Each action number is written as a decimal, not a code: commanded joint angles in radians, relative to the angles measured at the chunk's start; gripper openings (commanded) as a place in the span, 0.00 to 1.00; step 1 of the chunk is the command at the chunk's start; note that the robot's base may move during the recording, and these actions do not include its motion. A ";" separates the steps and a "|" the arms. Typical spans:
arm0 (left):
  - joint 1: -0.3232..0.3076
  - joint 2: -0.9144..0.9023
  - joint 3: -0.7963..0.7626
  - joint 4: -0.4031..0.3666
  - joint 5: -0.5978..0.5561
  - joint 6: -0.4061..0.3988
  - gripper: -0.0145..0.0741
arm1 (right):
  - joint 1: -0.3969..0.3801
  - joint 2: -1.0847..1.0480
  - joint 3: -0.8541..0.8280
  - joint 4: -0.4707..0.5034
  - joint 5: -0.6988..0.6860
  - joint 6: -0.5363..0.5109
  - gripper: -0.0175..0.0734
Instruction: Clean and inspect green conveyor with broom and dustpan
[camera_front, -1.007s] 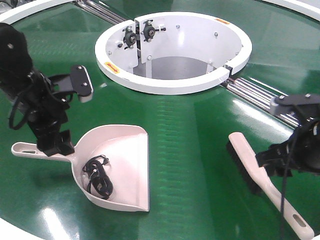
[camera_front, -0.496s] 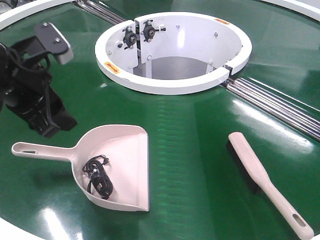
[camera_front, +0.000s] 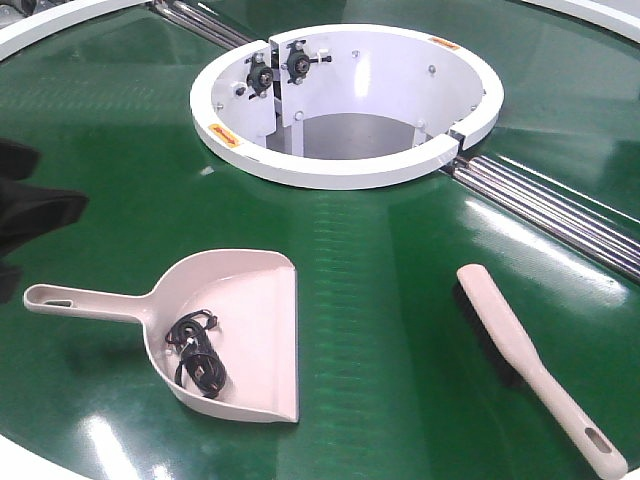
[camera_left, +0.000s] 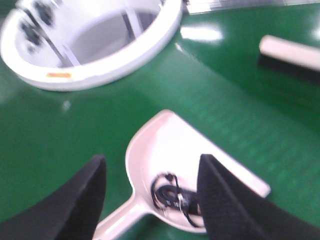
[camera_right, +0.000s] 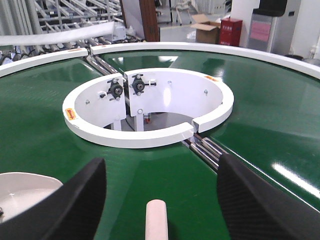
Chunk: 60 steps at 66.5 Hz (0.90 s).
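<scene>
The left gripper (camera_left: 150, 197) hangs with its jaws spread wide and empty above the dustpan (camera_front: 235, 335), whose scoop shows between the two dark fingers in the left wrist view. The right gripper (camera_right: 161, 200) is likewise wide apart and holds nothing; the pale tip of the broom (camera_front: 530, 365) lies on the belt between its fingers in the right wrist view.

Both tools rest flat on the conveyor (camera_front: 380, 270), well apart from each other: the dustpan to the left with its handle pointing left, the broom to the right with its slotted handle end toward the near edge. A small tangle of black debris (camera_front: 197, 355) sits inside the dustpan. No other debris is visible on the glossy belt around them, so the sweeping looks largely done; what seems left is emptying the pan or a final check of the surface. The white ring (camera_front: 345, 100) and the roller rods (camera_front: 540, 205) lie beyond the tools.

In the front view only a dark sliver of the left arm (camera_front: 30, 215) shows at the left edge, clear of the dustpan handle. The right arm is out of that view altogether.
</scene>
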 joint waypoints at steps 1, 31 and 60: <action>-0.006 -0.159 0.102 -0.029 -0.206 -0.051 0.59 | -0.005 -0.048 0.067 -0.013 -0.134 -0.009 0.70; -0.006 -0.668 0.725 -0.019 -0.572 -0.102 0.59 | -0.005 -0.240 0.413 -0.031 -0.294 -0.023 0.70; -0.006 -0.668 0.851 -0.022 -0.635 -0.162 0.55 | -0.005 -0.240 0.471 -0.021 -0.300 -0.023 0.65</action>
